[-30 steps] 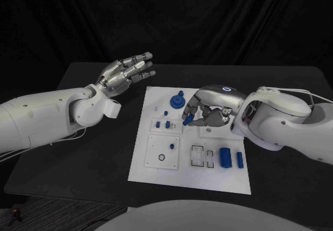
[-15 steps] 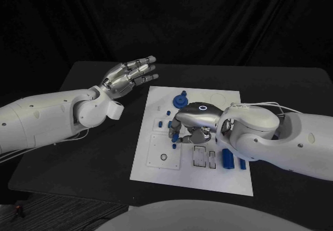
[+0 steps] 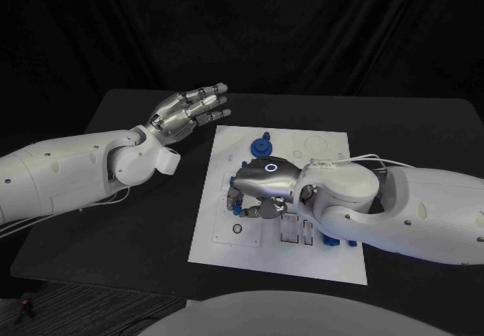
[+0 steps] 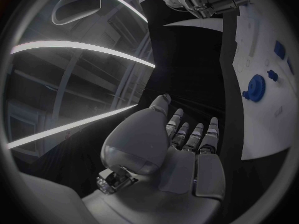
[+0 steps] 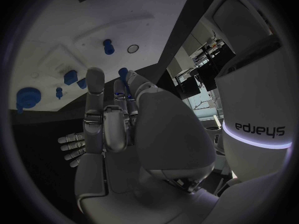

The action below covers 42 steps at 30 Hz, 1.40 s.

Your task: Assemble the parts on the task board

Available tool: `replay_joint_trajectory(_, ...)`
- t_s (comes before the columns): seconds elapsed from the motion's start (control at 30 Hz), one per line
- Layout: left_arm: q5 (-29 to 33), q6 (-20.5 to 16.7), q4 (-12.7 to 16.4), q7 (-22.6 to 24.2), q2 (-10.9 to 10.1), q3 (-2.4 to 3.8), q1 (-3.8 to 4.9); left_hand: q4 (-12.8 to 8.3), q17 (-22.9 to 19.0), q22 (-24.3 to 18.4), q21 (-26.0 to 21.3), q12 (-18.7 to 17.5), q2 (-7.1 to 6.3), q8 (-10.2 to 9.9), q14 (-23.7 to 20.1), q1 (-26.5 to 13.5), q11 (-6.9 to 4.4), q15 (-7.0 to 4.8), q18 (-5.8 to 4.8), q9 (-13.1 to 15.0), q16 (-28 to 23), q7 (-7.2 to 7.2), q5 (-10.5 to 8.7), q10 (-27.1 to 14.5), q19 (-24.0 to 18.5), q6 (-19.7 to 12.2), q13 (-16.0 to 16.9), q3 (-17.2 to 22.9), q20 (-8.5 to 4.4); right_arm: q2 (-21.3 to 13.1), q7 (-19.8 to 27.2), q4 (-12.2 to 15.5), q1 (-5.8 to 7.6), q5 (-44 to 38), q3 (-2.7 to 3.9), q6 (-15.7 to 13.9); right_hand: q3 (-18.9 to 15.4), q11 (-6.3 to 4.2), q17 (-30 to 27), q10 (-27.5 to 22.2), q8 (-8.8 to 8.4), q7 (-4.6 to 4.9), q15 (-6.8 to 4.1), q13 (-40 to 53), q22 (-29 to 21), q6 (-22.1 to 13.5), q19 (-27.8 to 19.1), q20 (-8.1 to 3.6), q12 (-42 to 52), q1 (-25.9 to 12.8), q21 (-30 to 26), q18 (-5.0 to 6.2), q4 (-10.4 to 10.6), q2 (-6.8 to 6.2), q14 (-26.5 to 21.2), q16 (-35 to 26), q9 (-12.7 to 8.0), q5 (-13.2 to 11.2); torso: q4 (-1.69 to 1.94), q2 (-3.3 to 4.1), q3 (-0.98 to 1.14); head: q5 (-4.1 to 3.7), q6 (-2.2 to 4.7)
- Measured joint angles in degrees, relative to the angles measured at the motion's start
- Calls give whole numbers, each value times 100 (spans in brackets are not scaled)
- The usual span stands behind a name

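Holding blue peg (image 5: 123, 73), right hand (image 3: 264, 187).

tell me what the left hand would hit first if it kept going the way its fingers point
Probably nothing: the left hand is raised off the far-left corner of the task board, fingers aimed at the table's far edge. Its path looks free, though its height is uncertain.

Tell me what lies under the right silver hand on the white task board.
Under the right silver hand lies the white task board. A small blue peg shows at its fingertips, and two blue cylinders peek out beside the arm. The board's middle recesses are covered.
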Motion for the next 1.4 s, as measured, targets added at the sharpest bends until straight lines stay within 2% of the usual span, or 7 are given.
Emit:
replay_joint_trajectory(0.2, 0, 9, -6, -20, 12, 0, 0, 0, 0, -6, 0, 0, 0, 0, 0, 0, 0, 0, 0, 0, 0, 0, 0, 0, 0, 0, 0, 0, 0, 94, 48, -9, -58, -227, -1, 17, 38, 0, 16, 0, -17, 8, 0, 0, 0, -7, 0, 0, -29, -7, 27, 0, -38, -7, 0, 0, 0, 141, -5, 3, 4, 16, 0)
replay_joint_trajectory(0.4, 0, 19, -8, -36, 14, 0, 0, 0, 0, -5, 0, 0, 0, 0, 0, 0, 0, 0, 0, 0, 0, 0, 0, 0, 0, 0, 0, 0, 0, 114, 78, -14, -82, -406, -1, 49, 37, 16, 15, 16, -47, 4, 0, 0, 0, -2, 0, 0, -29, -6, 27, 0, -39, -8, 0, 0, 0, 142, -7, 3, 4, 21, 0)
replay_joint_trajectory(1.13, 0, 64, -20, -100, 27, 0, -1, -23, 0, -25, 0, 50, 0, 22, 0, 0, 0, 0, 0, 0, 0, 0, 45, 0, 0, 0, 6, 55, 0, 112, 102, -99, -358, -617, -1, 86, 46, -2, 2, 43, -49, -12, -1, 0, 0, 15, 0, 0, -29, -50, 27, 0, -63, -69, 0, 1, 1, 164, -8, 3, 5, 40, 0)
replay_joint_trajectory(1.4, 0, 87, -40, -138, 36, 0, -3, -23, 0, -26, 0, 49, -1, 22, 0, 0, 19, 0, 1, -1, 0, 0, 45, 21, 0, 0, 6, 54, 0, 118, 104, -113, -395, -626, -1, 96, 46, -2, -17, 43, -49, -11, -1, 0, 3, 15, 0, 0, -47, -41, 27, 0, -63, -79, 0, 1, 1, 164, -8, 5, 7, 39, 0)
